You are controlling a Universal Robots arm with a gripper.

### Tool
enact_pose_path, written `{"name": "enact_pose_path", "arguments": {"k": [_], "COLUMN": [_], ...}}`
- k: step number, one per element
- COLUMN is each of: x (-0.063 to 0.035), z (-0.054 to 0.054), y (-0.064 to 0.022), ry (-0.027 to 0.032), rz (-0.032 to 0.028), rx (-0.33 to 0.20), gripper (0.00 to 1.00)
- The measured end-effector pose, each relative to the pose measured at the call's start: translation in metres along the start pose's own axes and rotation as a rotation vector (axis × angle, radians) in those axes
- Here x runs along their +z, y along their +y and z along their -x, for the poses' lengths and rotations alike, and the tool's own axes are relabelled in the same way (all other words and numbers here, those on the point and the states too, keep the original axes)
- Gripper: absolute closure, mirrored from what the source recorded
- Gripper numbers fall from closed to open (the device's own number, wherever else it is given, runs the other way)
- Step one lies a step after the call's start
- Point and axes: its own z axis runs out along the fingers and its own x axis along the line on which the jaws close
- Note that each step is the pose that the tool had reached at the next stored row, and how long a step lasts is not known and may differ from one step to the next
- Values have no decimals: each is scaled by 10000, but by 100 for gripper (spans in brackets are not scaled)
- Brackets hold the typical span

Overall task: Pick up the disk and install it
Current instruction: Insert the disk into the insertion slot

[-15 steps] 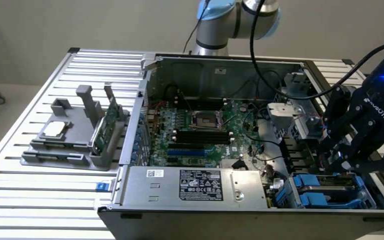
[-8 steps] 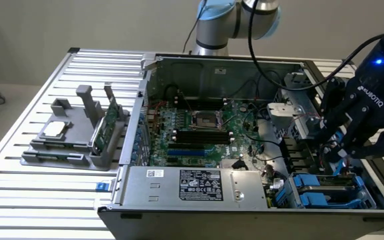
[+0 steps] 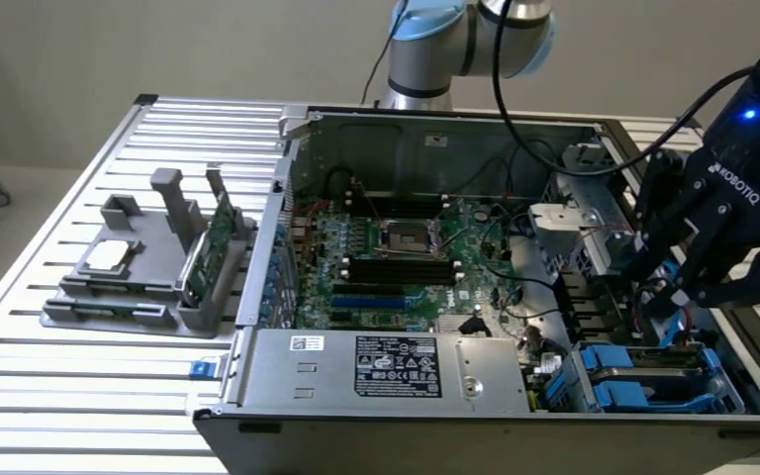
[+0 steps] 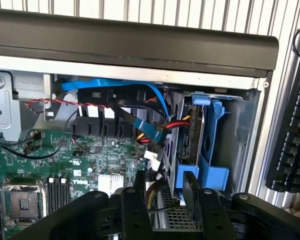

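Observation:
The disk [image 3: 644,362] sits in its blue carrier frame [image 3: 617,381] inside the drive bay, at the near corner of the open computer case on the exterior view's right. In the wrist view the disk [image 4: 193,131] stands edge-on inside the blue frame [image 4: 213,150], with red, yellow and blue cables running to its end. My gripper [image 3: 672,293] hangs just above that bay. It is open, and its black fingers [image 4: 140,200] are spread with nothing held between them.
The case [image 3: 353,396] lies on a slatted metal table [image 3: 76,386], with motherboard [image 3: 394,247] and power supply [image 3: 387,368] exposed. A grey holder [image 3: 136,297] on the exterior view's left carries a small silver chip [image 3: 110,255] and a green card [image 3: 209,252]. A black keyboard [image 4: 295,125] lies beside the case.

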Motion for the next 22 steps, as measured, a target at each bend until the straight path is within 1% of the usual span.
{"name": "enact_pose_path", "arguments": {"k": [1,3,7,10,16,22], "x": [-2,-7,-15,-22,-33,-38], "z": [-17,-71,-128,-154,-162,-162], "y": [5,14,60,101,186,228], "ry": [-22,-94,-158,-195,-271,-296], "rz": [-9,-17,-25,-34,-77,-103], "rx": [2,11,19,22,81,280], "gripper": [57,57,57,57,57,57]}}
